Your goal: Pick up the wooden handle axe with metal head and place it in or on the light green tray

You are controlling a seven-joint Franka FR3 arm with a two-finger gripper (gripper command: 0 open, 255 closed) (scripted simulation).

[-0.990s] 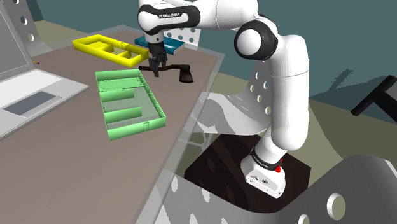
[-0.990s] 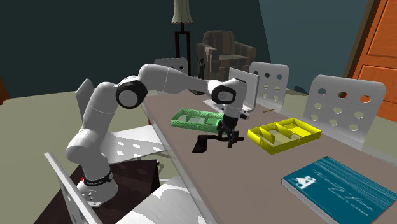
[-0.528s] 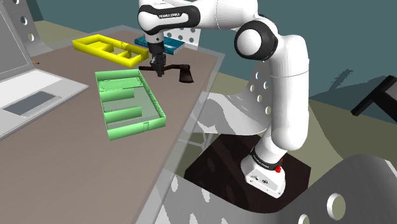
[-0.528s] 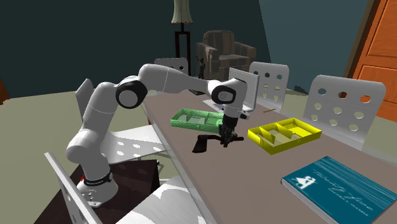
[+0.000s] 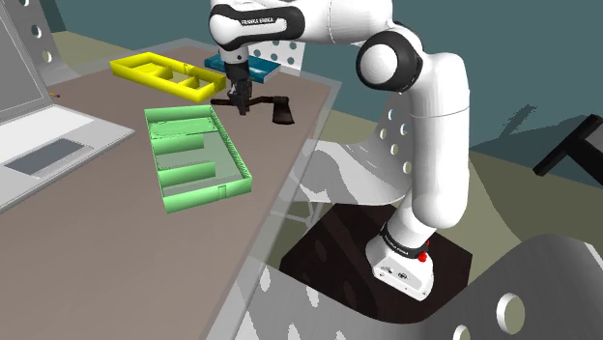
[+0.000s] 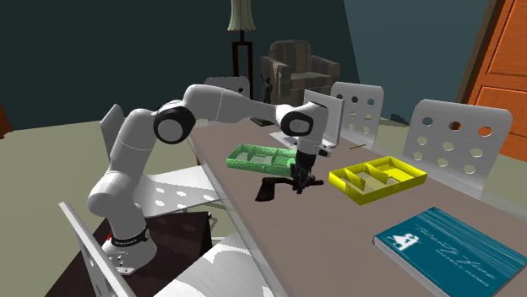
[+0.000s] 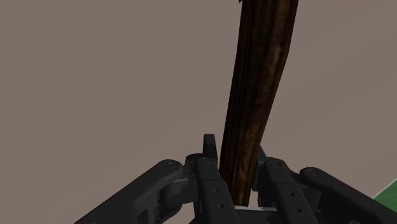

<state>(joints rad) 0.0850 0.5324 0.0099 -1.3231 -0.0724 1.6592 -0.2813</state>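
Note:
The axe [image 5: 271, 104] lies flat on the brown table, its dark wooden handle [image 7: 257, 95] running away from the hand and its dark head [image 6: 267, 191] toward the table edge. My black gripper [image 5: 241, 104] points straight down over the handle's middle and is shut on it; in the wrist view both fingers [image 7: 210, 167] clasp the handle from either side. The gripper [image 6: 298, 184] also shows low over the table in the second exterior view. The light green tray [image 5: 193, 155], with inner dividers, lies beside the axe at the shoulder view's left.
A yellow divided tray [image 5: 166, 73] and a teal book [image 5: 249, 66] lie beyond the axe. An open laptop [image 5: 39, 145] stands at the shoulder view's far left. Perforated grey chairs [image 6: 452, 135] line the table's far side; the same teal book [image 6: 460, 251] lies near the second exterior view's right.
The fingers have gone from spread wide over the axe handle to shut on it. The arm and the axe have stayed in place.

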